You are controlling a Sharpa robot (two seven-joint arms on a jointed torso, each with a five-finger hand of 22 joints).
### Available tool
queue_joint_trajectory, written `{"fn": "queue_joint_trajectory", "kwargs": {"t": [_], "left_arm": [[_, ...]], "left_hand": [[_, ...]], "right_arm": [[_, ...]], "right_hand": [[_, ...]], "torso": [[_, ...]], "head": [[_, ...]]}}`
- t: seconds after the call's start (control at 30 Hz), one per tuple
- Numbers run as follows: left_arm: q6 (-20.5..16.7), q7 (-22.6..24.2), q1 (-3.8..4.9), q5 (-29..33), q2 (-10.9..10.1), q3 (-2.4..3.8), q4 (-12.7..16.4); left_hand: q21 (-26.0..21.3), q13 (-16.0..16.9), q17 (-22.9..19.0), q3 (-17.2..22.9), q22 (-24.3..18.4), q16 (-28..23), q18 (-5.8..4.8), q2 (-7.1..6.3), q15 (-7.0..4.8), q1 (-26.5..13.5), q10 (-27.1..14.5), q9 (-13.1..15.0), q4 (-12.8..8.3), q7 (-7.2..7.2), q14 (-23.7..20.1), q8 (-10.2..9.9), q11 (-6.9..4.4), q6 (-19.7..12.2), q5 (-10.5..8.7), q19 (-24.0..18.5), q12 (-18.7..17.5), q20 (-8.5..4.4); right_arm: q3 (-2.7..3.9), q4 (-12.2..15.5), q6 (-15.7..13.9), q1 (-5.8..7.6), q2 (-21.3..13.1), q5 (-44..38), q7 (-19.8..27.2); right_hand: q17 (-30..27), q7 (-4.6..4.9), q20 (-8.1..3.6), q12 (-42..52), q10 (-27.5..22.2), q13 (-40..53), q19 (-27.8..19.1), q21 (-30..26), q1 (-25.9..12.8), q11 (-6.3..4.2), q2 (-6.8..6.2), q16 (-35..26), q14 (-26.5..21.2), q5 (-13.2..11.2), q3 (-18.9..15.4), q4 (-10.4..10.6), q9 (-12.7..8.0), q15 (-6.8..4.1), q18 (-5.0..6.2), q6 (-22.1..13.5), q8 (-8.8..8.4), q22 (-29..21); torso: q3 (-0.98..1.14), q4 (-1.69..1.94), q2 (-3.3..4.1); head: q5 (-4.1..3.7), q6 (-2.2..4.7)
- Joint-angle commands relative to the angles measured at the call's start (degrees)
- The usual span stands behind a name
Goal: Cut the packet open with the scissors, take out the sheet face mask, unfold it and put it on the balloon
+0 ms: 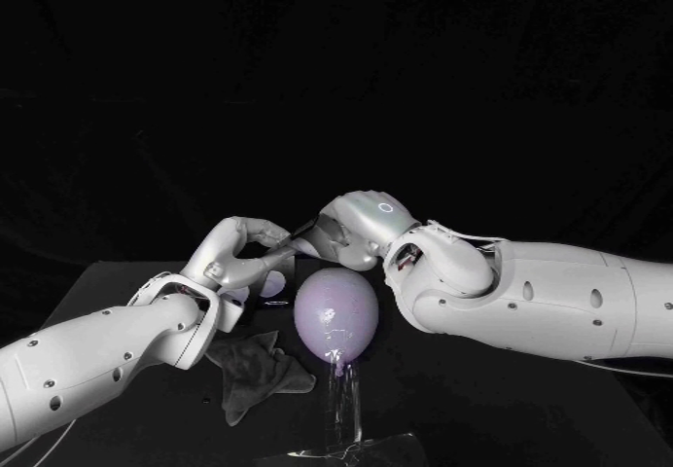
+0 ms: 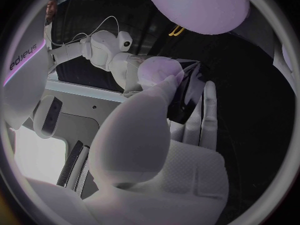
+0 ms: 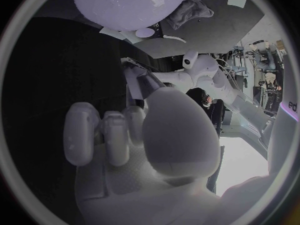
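While above the black table, backdrop black, left hand and right hand fingers clamped on 1 packet.

Balloon glossy, smooth — grey cloth matt & crumpled, table matt blk.

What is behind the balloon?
Behind and above the balloon, the left hand and the right hand hold a dark packet between them. The table below them is covered.
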Motion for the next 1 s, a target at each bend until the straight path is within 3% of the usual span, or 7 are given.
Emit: {"fn": "queue_joint_trajectory", "kwargs": {"t": [0.03, 0.1, 0.13, 0.27, 0.5, 0.73, 1.0], "left_arm": [[2.36, -0.05, -0.01, 0.38, -0.08, -0.01, -0.36], [3.06, -0.13, -0.01, 0.25, -0.04, -0.01, -0.38], [3.37, -0.17, -0.01, 0.19, -0.02, -0.01, -0.38], [4.43, -0.30, -0.01, -0.07, 0.04, -0.01, -0.43], [5.16, -0.26, 0.00, -0.11, -0.02, -0.01, -0.44], [5.36, 0.16, 0.00, 0.50, -0.20, -0.02, -0.33], [5.53, 1.01, 0.00, 2.31, -0.33, -0.02, -0.18]], "left_hand": [[-0.08, -0.33, -0.33, 0.15, -0.02, -1.25, -0.03, -0.12, 0.65, 0.27, -0.92, 0.09, -0.22, 0.82, -1.24, -0.02, 0.77, -0.84, 0.22, -1.71, -1.14, 0.22], [-1.42, -0.61, -0.69, -0.36, -0.69, -2.45, -0.61, -2.01, 1.82, -0.35, -2.72, -0.74, 0.02, 1.63, -3.16, -2.11, 1.75, -4.16, 0.12, -3.48, -2.28, 0.89], [-1.42, -0.61, -0.69, -0.36, -0.69, -2.45, -0.61, -2.01, 1.82, -0.35, -2.72, -0.74, 0.02, 1.63, -3.16, -2.11, 1.75, -4.16, 0.12, -3.48, -2.28, 0.89], [-3.99, -0.69, -0.89, -1.75, -2.33, -3.69, -0.82, -6.14, 3.29, -2.72, -5.88, -1.79, 1.64, 3.25, -5.02, -4.85, 3.50, -7.91, 0.20, -4.90, -4.14, 2.07], [-8.74, -0.47, -0.95, -3.06, -5.44, -5.36, -0.79, -8.59, 4.47, -3.91, -8.60, -2.20, 3.43, 3.90, -7.87, -6.24, 4.43, -9.09, 0.23, -7.03, -4.10, 4.17], [-10.71, -0.33, -0.75, -4.00, -6.94, -5.95, 0.01, -8.61, 4.75, -3.91, -9.30, -2.10, 4.30, 4.09, -8.65, -6.36, 4.67, -8.72, 0.23, -6.84, -3.91, 4.96], [-11.72, -0.24, -0.35, -2.69, -7.90, -5.87, 0.76, -5.51, 4.46, -3.03, -8.96, -1.61, 5.75, 3.42, -8.27, -5.42, 4.24, -6.67, 0.23, -5.75, -3.66, 5.10]], "right_arm": [[0.14, 0.08, -0.76, 0.12, -0.45, -1.27, -0.44], [0.15, 0.15, -0.45, 0.12, -0.51, -1.25, -0.39], [0.15, 0.19, -0.25, 0.12, -0.53, -1.25, -0.40], [0.16, 0.26, 0.74, 0.13, -0.57, -1.12, -0.57], [0.16, 0.11, 2.44, 0.13, -0.56, -1.11, -1.34], [0.16, -0.49, 5.62, 0.13, -0.33, -1.27, -2.84], [0.16, -1.26, 9.39, 0.14, -0.02, -2.57, -4.00]], "right_hand": [[15.05, 0.06, 0.04, -0.47, 2.27, 8.90, 2.05, 0.45, -1.62, 0.16, 0.18, 0.20, 5.98, 0.35, 7.50, -6.80, 3.97, 0.18, -1.15, -0.53, 3.97, 12.04], [15.05, 0.08, 0.04, -0.45, 2.30, 8.92, 2.12, 0.67, -1.91, 0.16, 0.26, 0.20, 5.98, 0.35, 7.88, -7.10, 4.04, 0.18, -1.19, -0.62, 4.08, 12.10], [15.05, 0.09, 0.04, -0.57, 2.27, 8.85, 2.13, 0.72, -2.10, 0.17, 0.34, 0.20, 5.98, 0.35, 8.13, -7.31, 4.09, 0.19, -1.20, -0.70, 4.16, 12.11], [15.05, 0.09, 0.05, -0.62, 2.30, 8.84, 2.24, 1.09, -2.72, 0.16, 0.39, 0.20, 5.98, 0.35, 8.82, -8.18, 4.28, 0.19, -1.26, -0.81, 4.48, 12.20], [15.05, 0.00, 0.01, 0.13, 2.69, 9.26, 2.43, 1.69, -3.96, 0.08, 0.43, 0.20, 5.98, 0.34, 9.88, -9.86, 4.62, 0.13, -1.37, -0.81, 5.15, 12.34], [15.05, -0.06, -0.02, 0.51, 2.87, 9.48, 2.50, 1.93, -4.47, 0.02, 0.47, 0.20, 5.98, 0.34, 10.32, -10.65, 4.76, 0.08, -1.41, -0.79, 5.45, 12.40], [15.05, -0.08, -0.05, 0.46, 2.89, 9.47, 2.48, 1.91, -4.93, -0.01, 0.45, 0.20, 5.98, 0.34, 10.69, -11.36, 4.86, 0.06, -1.40, -0.86, 5.66, 12.39]], "torso": [[0.01, 0.03, 0.00], [0.02, 0.05, 0.02], [0.01, 0.06, 0.02], [-0.05, 0.04, 0.03], [-0.10, 0.07, 0.05], [-0.12, 0.08, 0.03], [-0.09, 0.02, 0.00]], "head": [[-0.02, 0.08], [-0.03, 0.08], [-0.03, 0.08], [-0.01, 0.08], [0.00, 0.01], [-0.11, -0.08], [-0.16, -0.18]]}}
